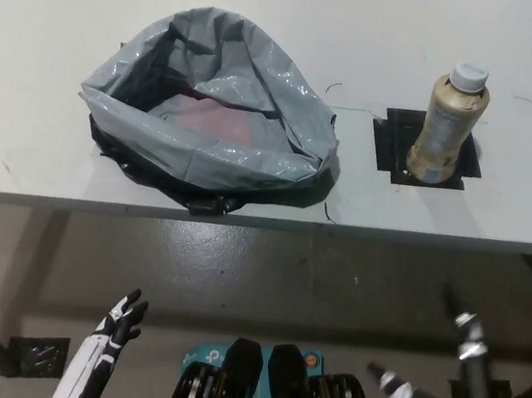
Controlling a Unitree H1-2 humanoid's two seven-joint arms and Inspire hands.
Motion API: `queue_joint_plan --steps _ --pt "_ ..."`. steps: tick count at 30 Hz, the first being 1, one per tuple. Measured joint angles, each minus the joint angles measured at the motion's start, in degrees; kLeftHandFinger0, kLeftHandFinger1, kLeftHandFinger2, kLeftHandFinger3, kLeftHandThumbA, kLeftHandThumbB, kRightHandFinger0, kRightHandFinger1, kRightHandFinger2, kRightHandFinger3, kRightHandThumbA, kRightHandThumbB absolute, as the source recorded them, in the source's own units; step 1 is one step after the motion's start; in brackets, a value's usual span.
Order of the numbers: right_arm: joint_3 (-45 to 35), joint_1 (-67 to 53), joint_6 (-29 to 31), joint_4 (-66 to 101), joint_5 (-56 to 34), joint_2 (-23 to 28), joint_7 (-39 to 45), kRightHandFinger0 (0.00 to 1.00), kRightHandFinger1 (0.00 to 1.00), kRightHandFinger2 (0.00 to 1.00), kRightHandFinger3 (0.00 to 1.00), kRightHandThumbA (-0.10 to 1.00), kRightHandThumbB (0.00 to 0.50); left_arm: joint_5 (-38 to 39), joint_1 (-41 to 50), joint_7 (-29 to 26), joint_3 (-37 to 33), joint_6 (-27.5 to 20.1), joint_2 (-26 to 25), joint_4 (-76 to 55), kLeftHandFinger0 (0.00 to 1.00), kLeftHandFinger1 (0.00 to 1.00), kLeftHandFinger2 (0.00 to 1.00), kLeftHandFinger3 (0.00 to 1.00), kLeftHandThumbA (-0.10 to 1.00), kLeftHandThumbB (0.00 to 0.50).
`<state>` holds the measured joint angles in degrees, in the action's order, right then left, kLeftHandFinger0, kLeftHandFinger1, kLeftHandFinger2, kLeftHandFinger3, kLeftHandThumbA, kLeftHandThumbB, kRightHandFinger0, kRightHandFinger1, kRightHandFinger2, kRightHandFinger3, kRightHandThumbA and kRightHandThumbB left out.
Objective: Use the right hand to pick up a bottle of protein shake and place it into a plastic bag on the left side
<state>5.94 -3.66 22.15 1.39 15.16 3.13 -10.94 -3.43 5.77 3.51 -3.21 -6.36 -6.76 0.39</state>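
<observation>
A beige protein shake bottle [447, 125] with a white cap stands upright on a black square patch [426, 149] at the table's right. To its left sits a grey plastic bag [211, 110], mouth open wide, with something reddish showing inside. My black right hand [442, 386] hangs below the table's front edge at the lower right, fingers spread apart and holding nothing, well short of the bottle. My white left hand [104, 349] rests low at the lower left, fingers loosely extended and holding nothing.
The white table [50, 56] ends at a front edge running across the middle of the picture. Below it lies grey floor with a black tape square [36, 357] at the lower left and dark table legs at both sides.
</observation>
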Motion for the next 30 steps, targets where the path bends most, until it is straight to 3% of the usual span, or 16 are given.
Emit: queue_joint_plan --steps 2,6,9,11,18,22,28,30 --pt "-1.8 1.8 0.0 3.8 0.8 -0.4 -0.7 1.00 1.00 1.00 1.00 0.91 0.396 0.3 -0.2 0.2 0.2 -0.3 0.0 -0.1 1.00 1.00 1.00 1.00 1.00 0.109" --pt "-3.8 5.0 -0.5 7.6 1.3 -0.4 -0.8 1.00 1.00 1.00 1.00 0.97 0.408 0.7 -0.2 0.4 0.5 -0.4 0.0 -0.3 1.00 1.00 1.00 1.00 1.00 0.109" --pt "-8.0 14.7 -3.0 9.1 1.8 0.3 -1.1 1.00 1.00 1.00 1.00 0.99 0.393 1.1 -0.2 0.6 0.6 -0.7 0.0 -0.3 1.00 1.00 1.00 1.00 1.00 0.118" --pt "-9.0 17.7 -4.3 8.5 1.8 0.4 -1.1 1.00 1.00 1.00 1.00 1.00 0.412 1.1 -0.2 0.7 0.6 -0.9 0.0 -0.3 1.00 1.00 1.00 1.00 1.00 0.137" --pt "-11.5 26.2 -10.3 -2.0 1.8 0.5 -1.2 1.00 1.00 1.00 1.00 0.94 0.353 0.7 -0.1 0.7 0.5 -1.5 0.1 -0.3 1.00 1.00 1.00 1.00 1.00 0.145" --pt "-12.1 30.8 -11.2 -10.6 1.8 1.6 -1.8 1.00 1.00 1.00 1.00 0.97 0.396 0.3 0.0 0.7 0.4 -1.7 0.1 -0.3 1.00 1.00 1.00 1.00 1.00 0.138" --pt "-12.2 37.4 -11.6 -21.1 1.5 3.4 -2.0 1.00 1.00 1.00 1.00 0.95 0.374 -0.6 0.0 0.7 0.4 -2.0 0.1 -0.3 1.00 1.00 1.00 1.00 1.00 0.154" --pt "-12.0 38.8 -11.4 -23.7 1.5 3.7 -2.0 1.00 1.00 1.00 1.00 0.96 0.400 -0.8 0.0 0.7 0.4 -2.1 0.1 -0.3 1.00 1.00 1.00 1.00 1.00 0.152"
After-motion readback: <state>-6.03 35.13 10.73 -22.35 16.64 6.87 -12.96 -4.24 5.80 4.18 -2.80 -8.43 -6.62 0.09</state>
